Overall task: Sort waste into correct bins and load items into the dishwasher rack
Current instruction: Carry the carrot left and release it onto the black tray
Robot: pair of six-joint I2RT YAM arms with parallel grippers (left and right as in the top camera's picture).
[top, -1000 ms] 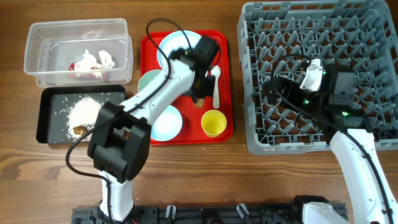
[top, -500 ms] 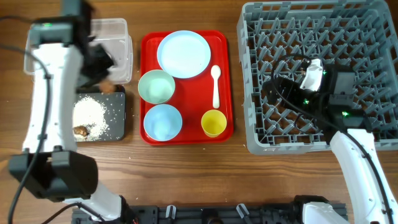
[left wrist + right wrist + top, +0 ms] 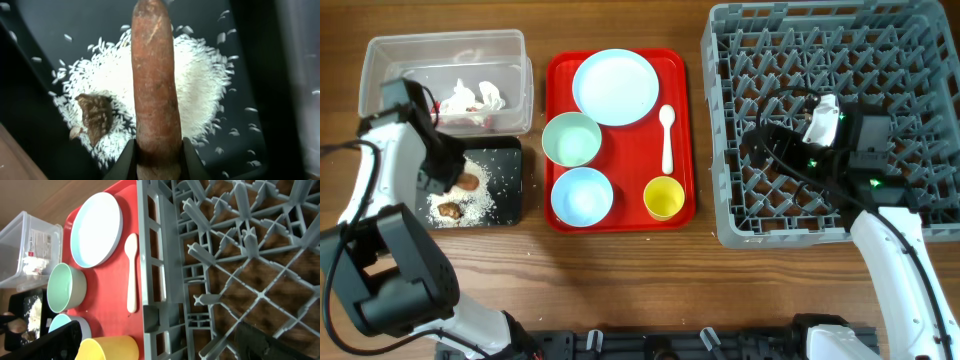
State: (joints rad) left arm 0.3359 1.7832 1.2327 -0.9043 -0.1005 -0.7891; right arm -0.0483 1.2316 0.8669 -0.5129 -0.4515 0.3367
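Note:
My left gripper is shut on the orange-brown carrot piece and holds it low over the black tray. Below it lie the white rice grains and the small brown lump. The crumpled red-and-white wrapper lies in the clear tub. My right gripper is open and empty over the grey dishwasher rack. The light blue plate, green bowl, blue bowl, yellow cup and white spoon sit on the red tray.
The red tray lies between the two bins on the left and the rack on the right. Bare wooden table runs along the front edge. The right wrist view shows the rack's wall next to the spoon and cup.
My left arm has swung from the red tray across to the black tray, carrying the carrot piece, and lowered it there. The right arm has not moved.

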